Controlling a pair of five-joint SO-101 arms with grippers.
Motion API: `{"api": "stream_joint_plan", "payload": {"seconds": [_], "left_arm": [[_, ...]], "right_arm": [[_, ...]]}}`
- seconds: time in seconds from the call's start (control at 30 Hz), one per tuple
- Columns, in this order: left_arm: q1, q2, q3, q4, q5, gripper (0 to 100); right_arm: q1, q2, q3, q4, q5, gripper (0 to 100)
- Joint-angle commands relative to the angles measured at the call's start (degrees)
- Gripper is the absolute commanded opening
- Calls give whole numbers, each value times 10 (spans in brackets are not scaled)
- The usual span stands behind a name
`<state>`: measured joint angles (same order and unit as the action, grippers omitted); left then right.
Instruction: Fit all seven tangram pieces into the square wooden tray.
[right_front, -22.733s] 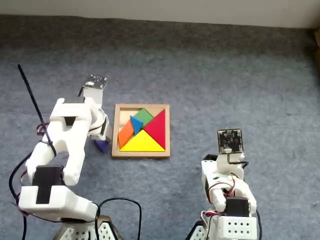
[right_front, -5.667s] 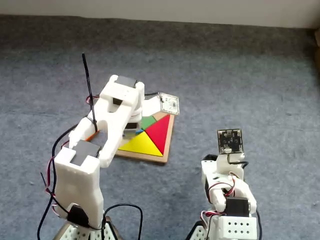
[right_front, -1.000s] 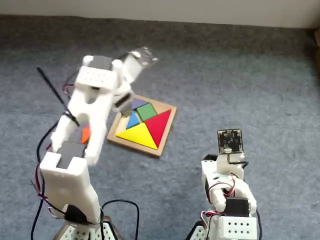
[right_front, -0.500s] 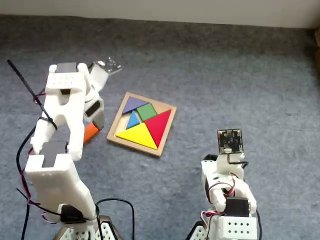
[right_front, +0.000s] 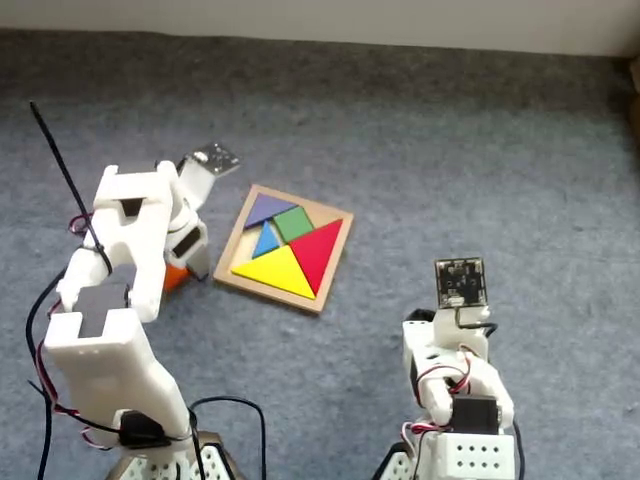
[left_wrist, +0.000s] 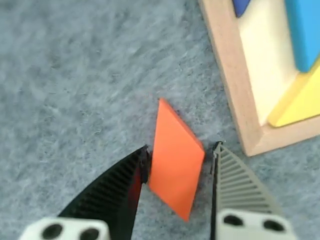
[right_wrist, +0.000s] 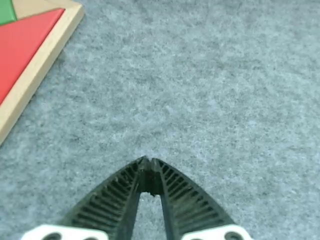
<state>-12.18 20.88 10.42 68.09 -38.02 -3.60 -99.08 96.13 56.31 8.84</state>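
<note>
The left gripper (left_wrist: 181, 149) now sits low over the orange piece (left_wrist: 175, 170), which lies flat on the carpet (right_front: 480, 150) just left of the tray (right_front: 265, 298). Its jaws are moderately open and straddle the piece: the black finger touches one long edge, while the grey one stands just beside the opposite corner, so nothing is gripped yet.

About twenty seconds ago the tray lay square to the table with the orange piece inside it and the purple piece (right_front: 268, 208) outside on the left. Since then the purple piece has gone into the far-left corner, the tray has been turned askew, and the orange piece has ended up outside. In the last second the left arm shifted slightly and came down a little over the orange piece.

The tray now holds purple, green (right_front: 293, 222), blue (right_front: 266, 241), red (right_front: 318, 252) and yellow (right_front: 272, 270), with a bare strip along its left side. The next step appears to be closing on the orange piece and returning it to that gap; the skewed tray will likely require a matching turn of the wrist.

The right gripper (right_wrist: 148, 165) is closed and empty, parked over carpet near and right of the tray.
</note>
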Motion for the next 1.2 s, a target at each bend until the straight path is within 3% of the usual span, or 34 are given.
{"api": "stream_joint_plan", "payload": {"seconds": [0.0, 0.1, 0.23, 0.37, 0.73, 1.0, 1.17], "left_arm": [[-14, -27, 0, -11, -3, 207], [-16, -49, -25, -1, 1, 211], [-19, -110, -72, 81, 19, 211], [-8, -148, -52, 110, 18, 211], [-3, -116, 140, -75, 22, 262], [-32, 43, -69, 69, 24, 261], [-31, 129, -195, 145, 38, 165]], "right_arm": [[7, -8, 84, -1, -4, 5], [7, -8, 84, -1, -4, 5], [7, -8, 84, -1, -4, 5], [7, -8, 84, -1, -4, 5], [7, -8, 84, -1, -4, 5], [7, -8, 84, -1, -4, 5], [7, -8, 84, -1, -4, 5]]}}
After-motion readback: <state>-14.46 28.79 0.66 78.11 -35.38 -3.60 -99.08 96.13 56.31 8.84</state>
